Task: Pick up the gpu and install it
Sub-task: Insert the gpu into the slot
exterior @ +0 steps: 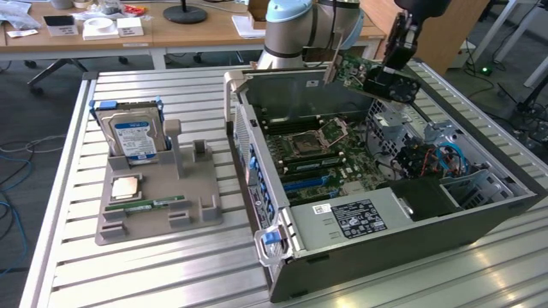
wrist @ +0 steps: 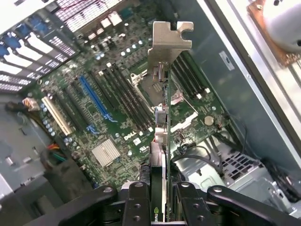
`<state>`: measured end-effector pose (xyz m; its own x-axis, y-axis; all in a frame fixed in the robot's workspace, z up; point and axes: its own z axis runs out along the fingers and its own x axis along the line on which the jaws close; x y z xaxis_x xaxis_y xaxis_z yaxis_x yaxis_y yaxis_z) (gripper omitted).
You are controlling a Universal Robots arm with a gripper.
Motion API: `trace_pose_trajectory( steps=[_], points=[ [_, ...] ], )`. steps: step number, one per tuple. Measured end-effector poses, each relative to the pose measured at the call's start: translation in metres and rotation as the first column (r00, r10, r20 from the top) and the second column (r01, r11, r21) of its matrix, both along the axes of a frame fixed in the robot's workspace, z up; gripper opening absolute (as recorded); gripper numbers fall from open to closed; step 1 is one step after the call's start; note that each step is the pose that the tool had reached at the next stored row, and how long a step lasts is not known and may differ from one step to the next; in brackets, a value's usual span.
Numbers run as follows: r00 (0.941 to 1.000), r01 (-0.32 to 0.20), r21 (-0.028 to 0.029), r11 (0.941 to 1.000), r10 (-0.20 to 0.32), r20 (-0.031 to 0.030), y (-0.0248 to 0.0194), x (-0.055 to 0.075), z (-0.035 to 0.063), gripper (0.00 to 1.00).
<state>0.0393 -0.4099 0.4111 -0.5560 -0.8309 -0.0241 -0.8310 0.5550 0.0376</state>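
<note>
The pick-up is done. The pincer (exterior: 396, 64) is closed on the gpu (exterior: 370, 76), gripping it by the edge near the cooler. The gpu hangs in the air, clear of the grey holder (exterior: 158, 212) that sits by the tabletop (exterior: 171, 282) edge at the exterior view's left.

Installing is not yet done. The gpu is above the far end of the open case (exterior: 385, 244), toward the tabletop's far edge. It is apart from the motherboard (exterior: 325, 160) and seated in no slot.

In the wrist view the gpu sits edge-on between the fingers (wrist: 136, 202). Its silver bracket (wrist: 167, 42) points toward the motherboard, and the blue slot (wrist: 94, 99) lies off to one side.

The arm (exterior: 296, 29) reaches in from beyond the far edge, wrist pointing down, and the gpu hangs over the case.
</note>
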Motion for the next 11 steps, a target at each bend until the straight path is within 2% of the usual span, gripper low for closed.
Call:
trace_pose_trajectory(
  steps=[5,8,11],
  points=[
    [0.9960,-0.090,-0.0001,0.9960,0.090,0.0001,0.0000,0.0000,0.0000,0.26],
    [0.9894,-0.145,0.0000,0.9894,0.145,0.0000,0.0000,0.0000,0.0000,0.26],
    [0.9802,-0.198,0.0000,0.9802,0.198,0.0000,0.0000,0.0000,0.0000,0.26]
  ],
)
